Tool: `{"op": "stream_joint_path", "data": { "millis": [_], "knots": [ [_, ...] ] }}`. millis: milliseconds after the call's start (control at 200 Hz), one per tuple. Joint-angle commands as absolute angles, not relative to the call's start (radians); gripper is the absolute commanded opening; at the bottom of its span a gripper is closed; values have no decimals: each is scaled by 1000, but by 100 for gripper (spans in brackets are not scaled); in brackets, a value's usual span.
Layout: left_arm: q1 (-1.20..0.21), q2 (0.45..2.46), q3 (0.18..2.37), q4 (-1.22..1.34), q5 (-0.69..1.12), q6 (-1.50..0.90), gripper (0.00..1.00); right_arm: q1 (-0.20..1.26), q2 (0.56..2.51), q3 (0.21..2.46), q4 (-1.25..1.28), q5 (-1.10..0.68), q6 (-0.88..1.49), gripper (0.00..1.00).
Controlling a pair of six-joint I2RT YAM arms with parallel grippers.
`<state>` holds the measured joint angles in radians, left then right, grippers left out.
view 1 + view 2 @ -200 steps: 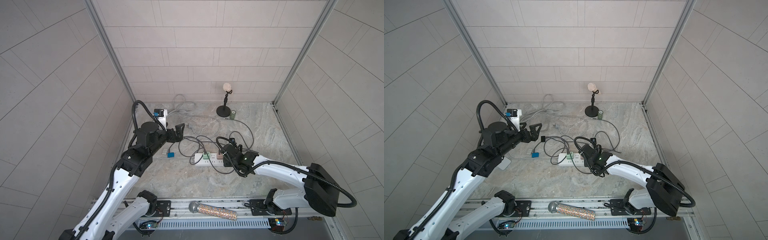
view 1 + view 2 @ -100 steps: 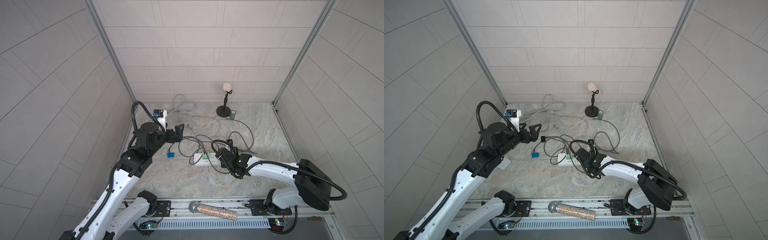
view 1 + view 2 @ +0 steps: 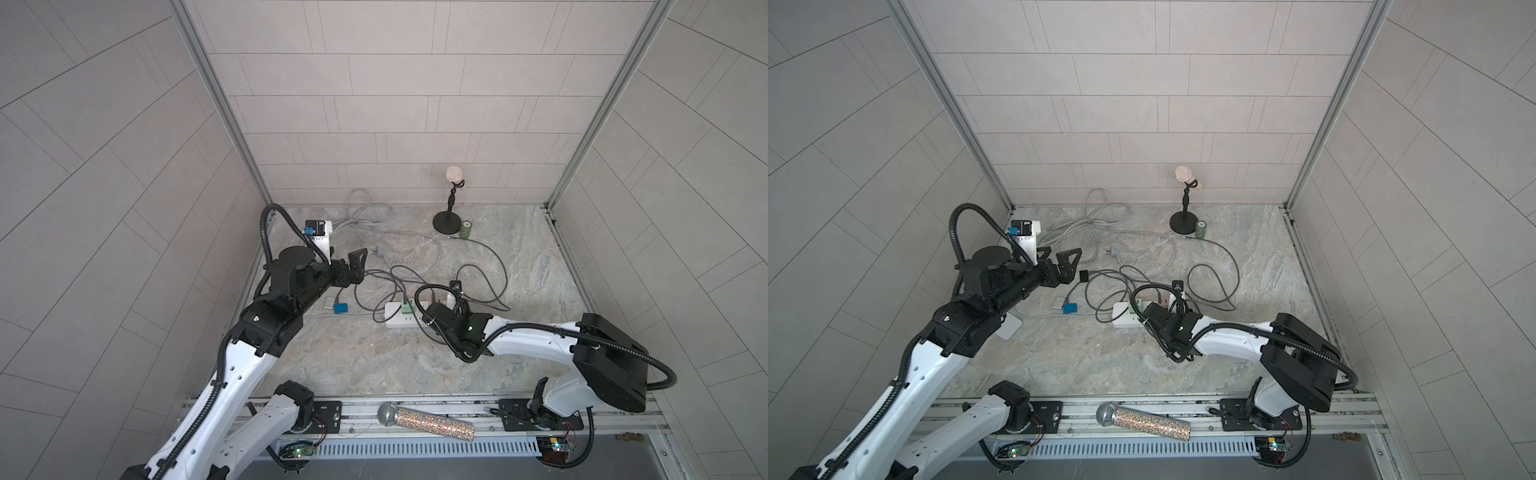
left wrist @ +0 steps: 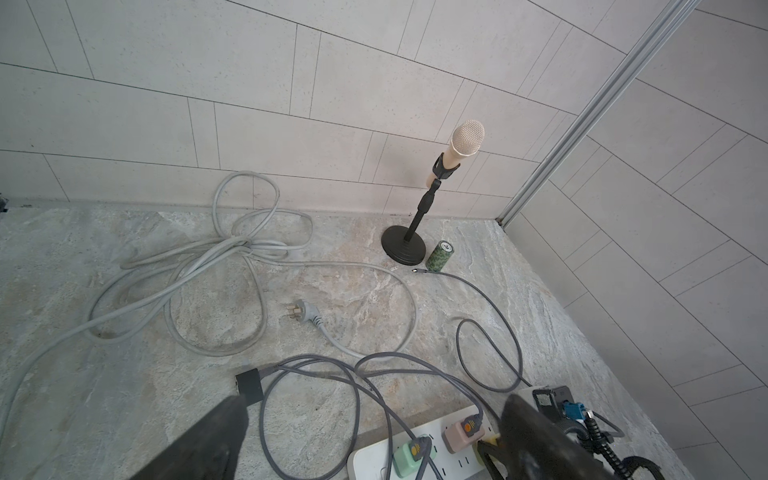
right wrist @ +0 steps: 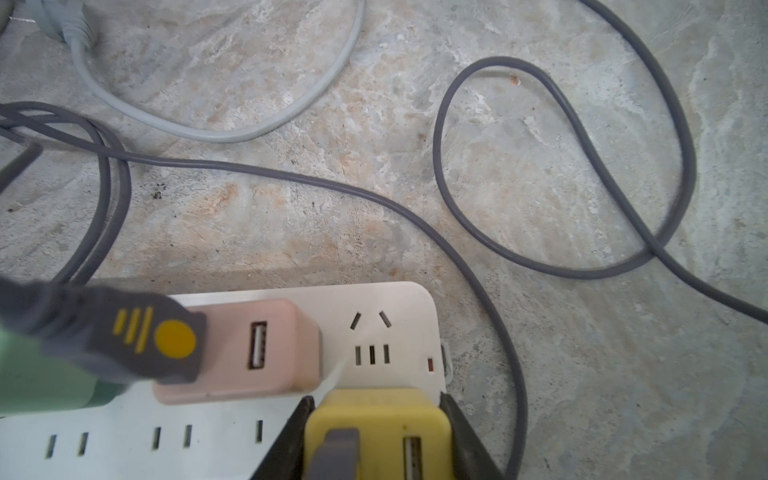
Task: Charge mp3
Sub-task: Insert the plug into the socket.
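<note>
right gripper (image 5: 377,399) is clamping the yellow charger (image 5: 376,419) at the power strip (image 5: 386,307)
seemingly seating it in a socket; left gripper (image 3: 1059,257) is hanging wide open, empty, near the strip.

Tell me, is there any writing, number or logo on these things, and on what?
No words or numbers can be read.
Sign, a yellow dot beside three yellow bars: on the grey USB plug in the pink charger block.
White end label of the green camouflage roll: too small to read.
</note>
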<state>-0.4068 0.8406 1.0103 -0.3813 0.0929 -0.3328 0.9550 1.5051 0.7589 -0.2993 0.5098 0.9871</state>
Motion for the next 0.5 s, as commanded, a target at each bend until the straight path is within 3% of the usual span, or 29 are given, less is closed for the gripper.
{"op": "stream_joint_path", "data": {
  "millis": [0, 245, 325, 495],
  "knots": [
    [-402, 832, 1016, -382, 99, -345, 100, 959, 1519, 767, -522, 331, 1014, 6],
    [-399, 825, 1013, -386, 77, -348, 100, 957, 1421, 875, -614, 389, 1024, 65],
    [-398, 827, 1016, -387, 81, -350, 99, 956, 1391, 911, -632, 402, 1028, 73],
    [-396, 831, 1024, -388, 85, -351, 99, 959, 1310, 940, -629, 366, 1032, 80]
  ]
}}
